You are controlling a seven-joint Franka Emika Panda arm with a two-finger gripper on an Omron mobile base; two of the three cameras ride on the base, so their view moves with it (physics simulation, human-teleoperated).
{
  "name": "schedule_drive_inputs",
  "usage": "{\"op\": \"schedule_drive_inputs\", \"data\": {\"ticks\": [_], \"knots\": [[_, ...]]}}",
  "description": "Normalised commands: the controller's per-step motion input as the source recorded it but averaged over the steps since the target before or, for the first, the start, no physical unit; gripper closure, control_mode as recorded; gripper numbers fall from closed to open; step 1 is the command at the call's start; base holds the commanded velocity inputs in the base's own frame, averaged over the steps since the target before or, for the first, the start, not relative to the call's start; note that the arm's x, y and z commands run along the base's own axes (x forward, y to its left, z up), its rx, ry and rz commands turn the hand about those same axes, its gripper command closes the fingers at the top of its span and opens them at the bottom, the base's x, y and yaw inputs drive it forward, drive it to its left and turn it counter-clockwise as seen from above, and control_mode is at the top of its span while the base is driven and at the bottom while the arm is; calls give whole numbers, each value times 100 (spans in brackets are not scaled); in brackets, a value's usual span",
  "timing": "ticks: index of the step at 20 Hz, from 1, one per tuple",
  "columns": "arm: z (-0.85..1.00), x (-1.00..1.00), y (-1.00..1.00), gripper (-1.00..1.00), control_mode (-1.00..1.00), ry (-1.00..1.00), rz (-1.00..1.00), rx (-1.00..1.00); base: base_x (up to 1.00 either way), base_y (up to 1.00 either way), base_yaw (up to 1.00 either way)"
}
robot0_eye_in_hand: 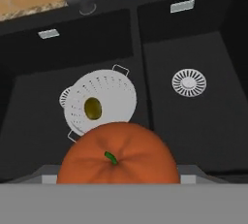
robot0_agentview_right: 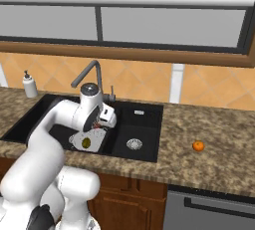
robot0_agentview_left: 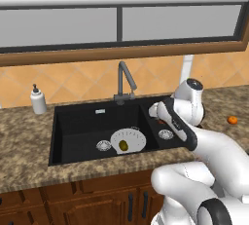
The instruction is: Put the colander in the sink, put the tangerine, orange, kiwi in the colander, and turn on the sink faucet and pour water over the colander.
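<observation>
Now your end effector, clamped on the orange, hangs over the sink; the colander with the kiwi lies just ahead below.

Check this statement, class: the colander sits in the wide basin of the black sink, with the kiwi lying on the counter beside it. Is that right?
Not quite. The colander does sit in the wide basin of the sink, but the kiwi lies inside the colander, not on the counter. The hand view shows it clearly, and both base views agree.
</observation>
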Motion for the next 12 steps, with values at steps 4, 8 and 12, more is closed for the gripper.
{"op": "schedule_drive_inputs", "data": {"ticks": [4, 8, 12], "knots": [[-41, 12, 61, 100, -100, 0, 13, 0, 0, 0, 0], [-54, 24, 59, 100, -100, 0, 11, 0, 0, 0, 0], [-54, 19, 44, 100, -100, 0, 9, 0, 0, 0, 0]]}}
